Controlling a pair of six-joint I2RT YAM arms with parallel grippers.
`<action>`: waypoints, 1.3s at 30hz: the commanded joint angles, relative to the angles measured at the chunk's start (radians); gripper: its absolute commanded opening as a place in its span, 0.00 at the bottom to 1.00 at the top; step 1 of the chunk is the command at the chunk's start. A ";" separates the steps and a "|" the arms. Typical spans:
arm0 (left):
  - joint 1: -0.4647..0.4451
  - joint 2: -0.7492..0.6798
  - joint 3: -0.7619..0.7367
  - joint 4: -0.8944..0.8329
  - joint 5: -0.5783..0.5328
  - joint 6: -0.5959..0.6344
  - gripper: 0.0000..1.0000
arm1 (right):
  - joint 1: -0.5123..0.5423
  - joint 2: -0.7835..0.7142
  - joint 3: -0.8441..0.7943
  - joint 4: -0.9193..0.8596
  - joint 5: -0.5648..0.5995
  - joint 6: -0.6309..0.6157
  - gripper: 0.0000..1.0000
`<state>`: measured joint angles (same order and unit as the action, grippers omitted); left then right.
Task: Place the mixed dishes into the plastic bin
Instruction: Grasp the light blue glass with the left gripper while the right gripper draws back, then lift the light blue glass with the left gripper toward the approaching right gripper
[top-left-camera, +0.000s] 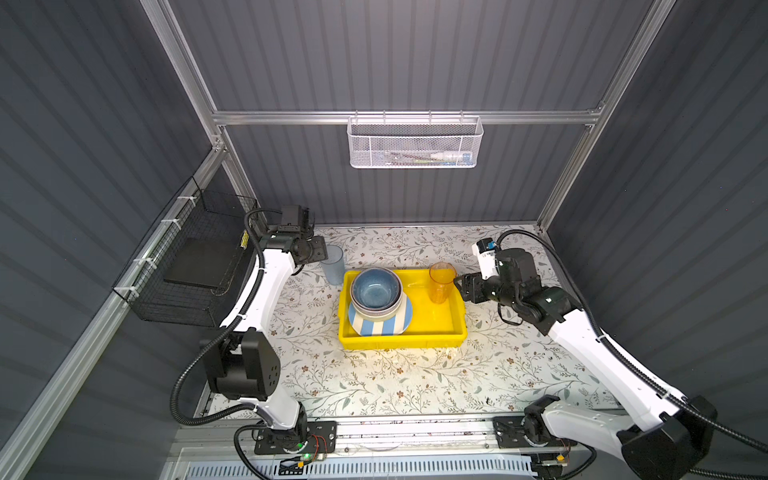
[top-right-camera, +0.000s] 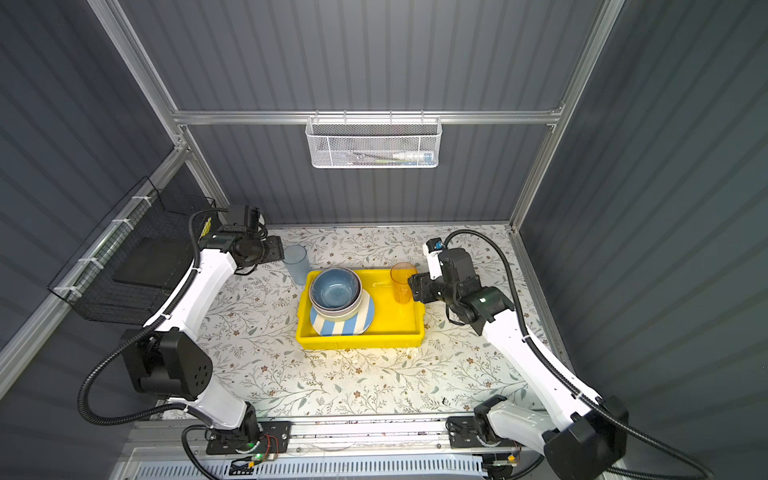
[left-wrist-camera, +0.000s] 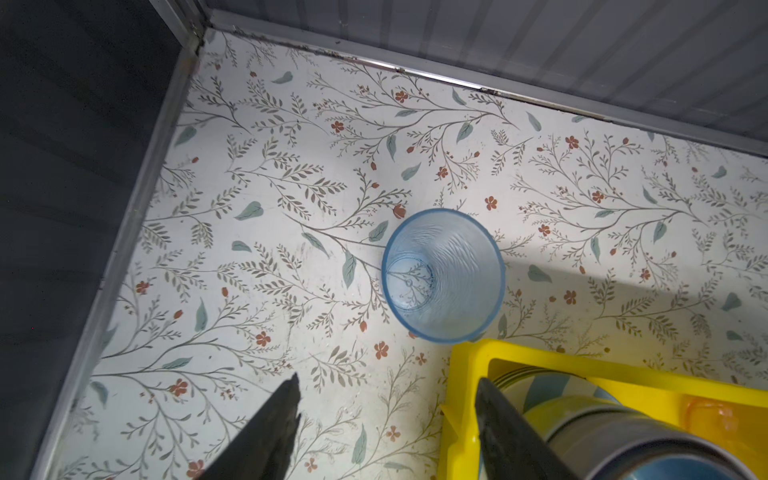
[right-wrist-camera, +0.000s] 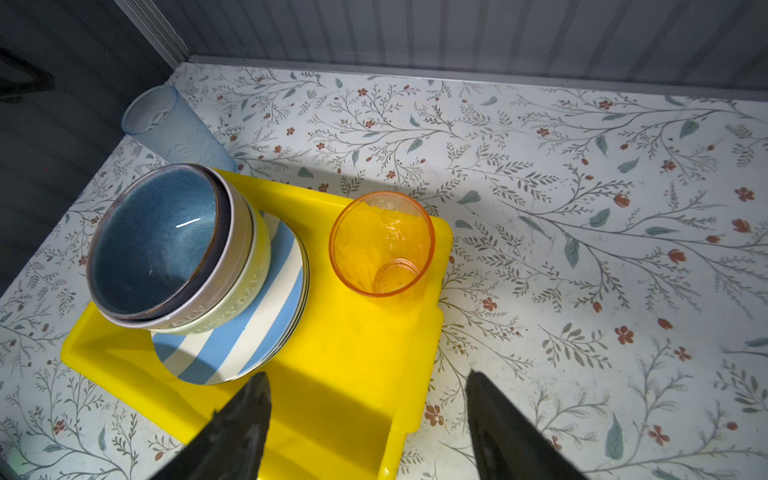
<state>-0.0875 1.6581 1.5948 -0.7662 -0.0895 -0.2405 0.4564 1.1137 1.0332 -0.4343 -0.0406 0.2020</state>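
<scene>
The blue tumbler (top-left-camera: 332, 264) stands upright on the bench (top-left-camera: 374, 382), just outside the bin (top-left-camera: 403, 338) at its 11 o'clock corner. It looks light, thin and slippery; I would grip its wall gently below the rim. The left pincer (left-wrist-camera: 388, 378) and the right pincer (right-wrist-camera: 366, 374) stand apart, empty.

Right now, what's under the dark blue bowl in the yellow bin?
A lilac bowl, then a pale green bowl, on a blue-white striped plate. Anything below that is mostly covered.
</scene>
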 joint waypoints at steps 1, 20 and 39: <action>0.039 0.066 0.067 -0.053 0.116 0.030 0.65 | 0.000 -0.078 -0.060 0.100 0.020 0.025 0.75; 0.077 0.306 0.210 -0.145 0.293 0.102 0.44 | 0.001 -0.102 -0.142 0.185 0.084 0.083 0.77; 0.077 0.342 0.209 -0.180 0.217 0.104 0.14 | 0.000 -0.051 -0.125 0.171 0.062 0.099 0.78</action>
<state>-0.0113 1.9884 1.7844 -0.9070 0.1402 -0.1490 0.4564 1.0691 0.8974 -0.2604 0.0296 0.2893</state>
